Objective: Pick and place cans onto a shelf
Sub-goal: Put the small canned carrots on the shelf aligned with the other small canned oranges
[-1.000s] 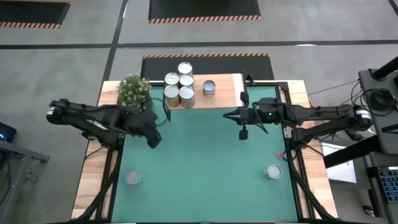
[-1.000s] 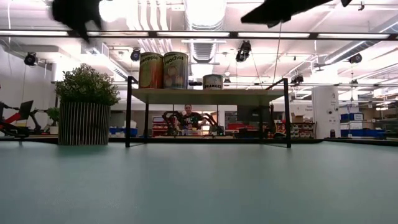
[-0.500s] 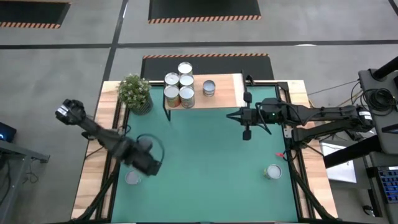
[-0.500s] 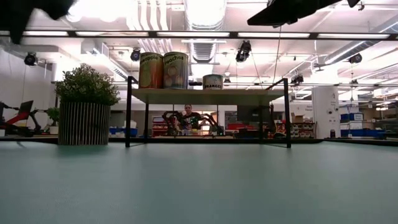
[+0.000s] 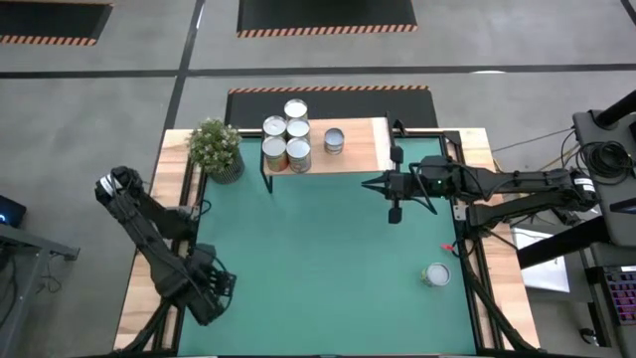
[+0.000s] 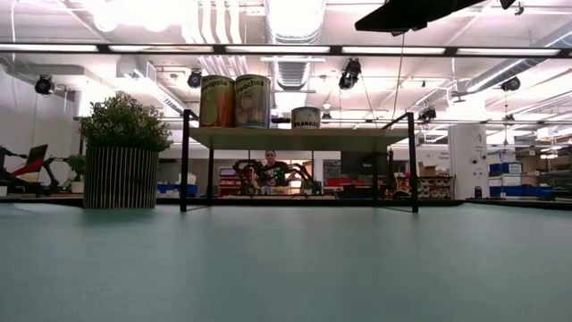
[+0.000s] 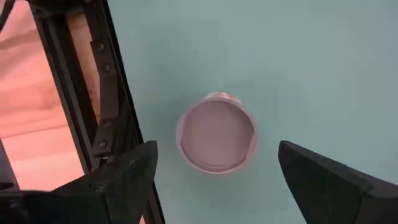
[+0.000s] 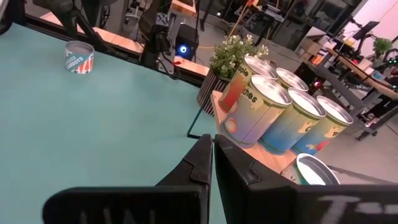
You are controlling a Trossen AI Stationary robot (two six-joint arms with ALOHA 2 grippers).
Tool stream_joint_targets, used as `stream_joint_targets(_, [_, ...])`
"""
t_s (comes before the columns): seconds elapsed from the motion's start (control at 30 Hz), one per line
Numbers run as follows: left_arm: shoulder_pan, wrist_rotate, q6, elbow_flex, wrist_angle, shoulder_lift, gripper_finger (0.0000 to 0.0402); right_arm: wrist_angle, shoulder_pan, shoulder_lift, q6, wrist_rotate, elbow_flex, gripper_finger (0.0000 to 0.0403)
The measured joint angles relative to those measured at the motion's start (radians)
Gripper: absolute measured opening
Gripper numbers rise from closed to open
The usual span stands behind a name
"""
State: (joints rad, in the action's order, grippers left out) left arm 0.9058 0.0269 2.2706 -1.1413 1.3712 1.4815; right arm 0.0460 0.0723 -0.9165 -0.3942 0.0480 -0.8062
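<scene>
Right now my left gripper (image 7: 214, 171) hangs w/ jaws spread wide over a lone can (image 7: 216, 132) at the tabletop's (image 5: 318, 259) front-left corner, not touching it. My right gripper (image 8: 213, 155), fingers pressed together, hovers nr the shelf (image 5: 353, 149) at the back edge, which carries six cans (image 5: 288, 139). Another can (image 5: 435, 274) stands nr the front-right corner.

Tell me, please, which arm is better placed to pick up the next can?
Left: its open end effector hangs directly over a can. The right end effector is shut, near the shelf.
</scene>
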Motion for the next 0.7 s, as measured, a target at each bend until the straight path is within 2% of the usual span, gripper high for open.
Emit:
stream_joint_targets(0.17, [0.001,0.009,0.002,0.038,-0.024,-0.012,0.0316,0.000,0.000,0.000,0.000,0.000,0.001,0.0009])
stream_joint_targets(0.4, [0.001,-0.001,0.011,0.132,-0.191,-0.035,0.0316,0.001,0.000,0.000,0.001,0.000,0.001,0.0009])
stream_joint_targets(0.7, [0.013,-0.018,0.011,0.150,-0.213,-0.037,0.0316,0.002,0.000,-0.001,0.001,0.000,0.002,0.0009])
